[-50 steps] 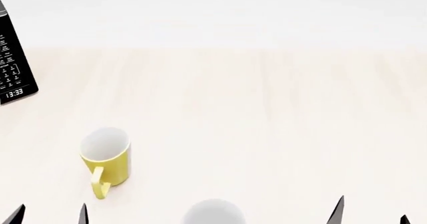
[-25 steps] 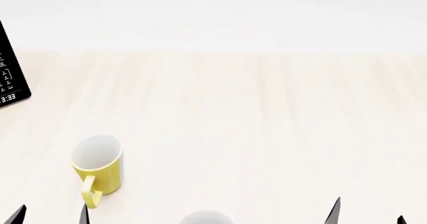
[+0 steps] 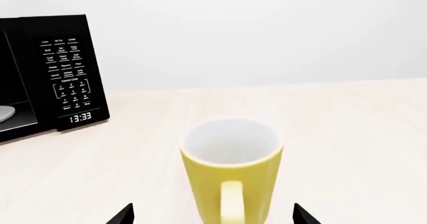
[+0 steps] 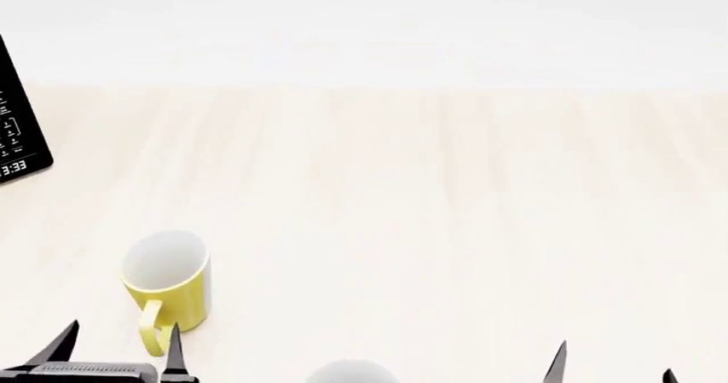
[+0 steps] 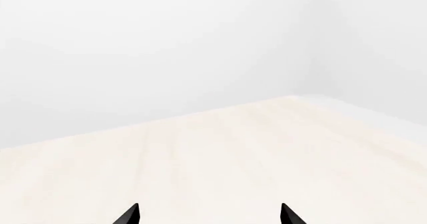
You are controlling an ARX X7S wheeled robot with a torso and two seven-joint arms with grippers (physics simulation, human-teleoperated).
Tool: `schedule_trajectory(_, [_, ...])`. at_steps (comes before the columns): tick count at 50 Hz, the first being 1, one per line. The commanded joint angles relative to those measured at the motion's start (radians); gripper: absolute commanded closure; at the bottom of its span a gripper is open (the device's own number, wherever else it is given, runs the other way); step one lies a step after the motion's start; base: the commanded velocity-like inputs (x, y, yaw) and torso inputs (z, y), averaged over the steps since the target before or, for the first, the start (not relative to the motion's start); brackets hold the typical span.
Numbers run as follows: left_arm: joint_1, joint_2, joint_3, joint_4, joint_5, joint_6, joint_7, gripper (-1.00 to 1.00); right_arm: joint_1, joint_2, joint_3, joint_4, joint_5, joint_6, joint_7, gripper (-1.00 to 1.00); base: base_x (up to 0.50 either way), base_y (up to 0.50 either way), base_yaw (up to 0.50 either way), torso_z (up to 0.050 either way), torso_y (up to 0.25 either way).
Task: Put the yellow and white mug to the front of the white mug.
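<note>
Yellow and white mug [image 4: 169,282] upright, just ahead of spread left claw [image 4: 119,346]

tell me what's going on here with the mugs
A two-armed robot is lining up its left tool on the yellow and white mug, which stands upright on the wooden counter with its handle toward the robot. The tool is open and not touching the mug yet. The white mug shows only as a rim at the near edge of the head view. The right tool is open and empty. A microwave sits off to the left.
</note>
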State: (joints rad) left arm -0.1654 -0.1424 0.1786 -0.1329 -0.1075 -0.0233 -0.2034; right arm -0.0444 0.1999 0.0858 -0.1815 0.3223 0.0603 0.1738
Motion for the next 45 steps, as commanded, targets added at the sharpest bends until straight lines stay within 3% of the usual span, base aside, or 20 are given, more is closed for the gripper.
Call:
schedule_trajectory(1, [-0.035, 0.006, 0.021, -0.038, 0.01, -0.005, -0.013, -1.0, 0.002, 0.004, -0.011, 0.01, 0.001, -0.005, 0.002, -1.0, 0.0, 0.0, 0.0, 0.0, 0.0])
schedule_trajectory(45, [-0.094, 0.024, 0.051, -0.173, -0.032, 0.018, -0.044, -1.0, 0.007, 0.02, -0.032, 0.026, 0.016, -0.015, 0.016, -1.0, 0.0, 0.0, 0.0, 0.0, 0.0])
